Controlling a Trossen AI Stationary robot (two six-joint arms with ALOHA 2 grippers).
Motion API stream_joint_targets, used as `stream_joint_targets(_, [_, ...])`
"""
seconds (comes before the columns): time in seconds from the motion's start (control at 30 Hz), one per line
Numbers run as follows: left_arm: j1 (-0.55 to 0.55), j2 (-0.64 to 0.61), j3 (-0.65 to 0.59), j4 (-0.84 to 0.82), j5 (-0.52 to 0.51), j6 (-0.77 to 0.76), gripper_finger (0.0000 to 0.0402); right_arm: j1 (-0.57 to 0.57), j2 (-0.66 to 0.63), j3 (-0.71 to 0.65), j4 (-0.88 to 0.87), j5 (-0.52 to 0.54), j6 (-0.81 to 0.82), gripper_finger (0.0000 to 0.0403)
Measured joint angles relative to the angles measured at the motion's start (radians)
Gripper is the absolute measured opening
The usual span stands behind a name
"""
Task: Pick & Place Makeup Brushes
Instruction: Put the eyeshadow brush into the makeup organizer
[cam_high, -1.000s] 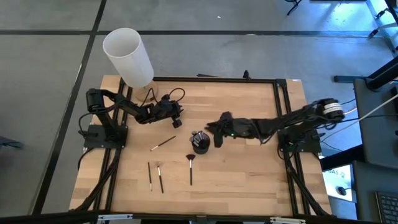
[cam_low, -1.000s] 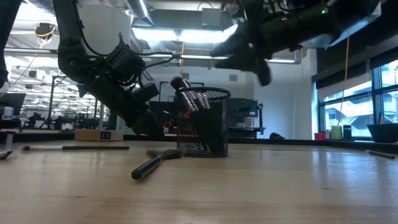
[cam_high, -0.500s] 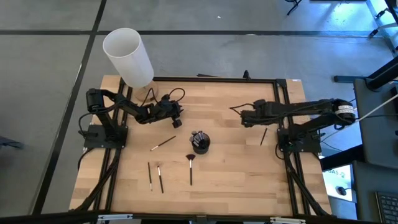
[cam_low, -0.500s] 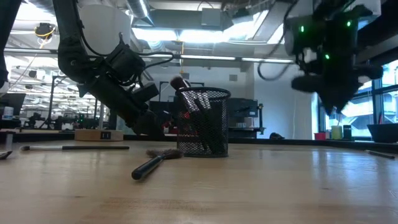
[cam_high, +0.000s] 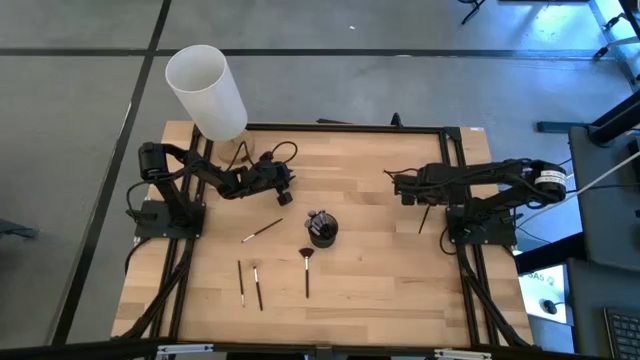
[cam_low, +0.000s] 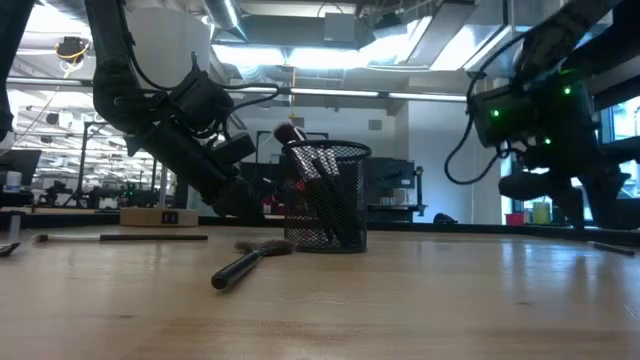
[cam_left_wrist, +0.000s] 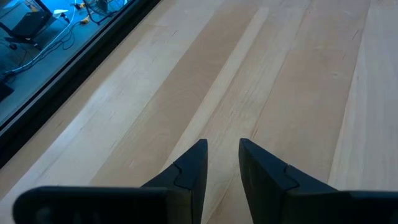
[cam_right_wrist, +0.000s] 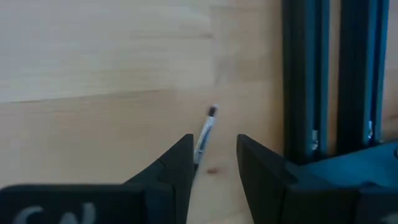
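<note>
A black mesh cup (cam_high: 320, 229) stands mid-table with several brushes upright in it, also in the low view as the cup (cam_low: 328, 197). One thin brush (cam_high: 425, 218) lies flat near the table's right side. A fan brush (cam_high: 306, 271), a slanted brush (cam_high: 262, 230) and two short ones (cam_high: 241, 283) (cam_high: 258, 287) lie flat on the near-left boards. My right gripper (cam_high: 404, 187) hangs open above the table, just beside the right-hand brush; in the right wrist view that brush (cam_right_wrist: 205, 132) shows between the fingertips of my right gripper (cam_right_wrist: 214, 149). My left gripper (cam_high: 286, 186) (cam_left_wrist: 222, 155) waits open at far left.
A tall white cylinder (cam_high: 206, 91) stands beyond the table's far left corner. The black table frame (cam_right_wrist: 311, 81) runs close to the right of the right-hand brush. A small wooden block (cam_low: 160, 216) sits far left. Bare boards lie between the cup and the right-hand brush.
My right gripper has swung from beside the cup toward the table's right and far side, then come down lower, ending over the lone brush there. The left arm, the cup and the other brushes have stayed put.
</note>
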Motion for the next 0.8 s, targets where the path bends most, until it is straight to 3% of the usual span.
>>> stream_joint_targets(0.4, [0.0, 0.0, 0.0, 0.0, 0.0, 0.0, 0.0088, -0.151, -0.007, -0.121, 0.197, -0.042, -0.186, 0.0116])
stream_joint_targets(0.7, [0.0, 0.0, 0.0, 0.0, 0.0, 0.007, 0.0088, -0.157, -0.003, -0.119, 0.252, -0.091, -0.276, 0.0015])
stream_joint_targets(0.8, [0.0, 0.0, 0.0, 0.0, 0.0, 0.008, 0.0088, -0.157, -0.003, -0.118, 0.252, -0.093, -0.289, 0.0012])
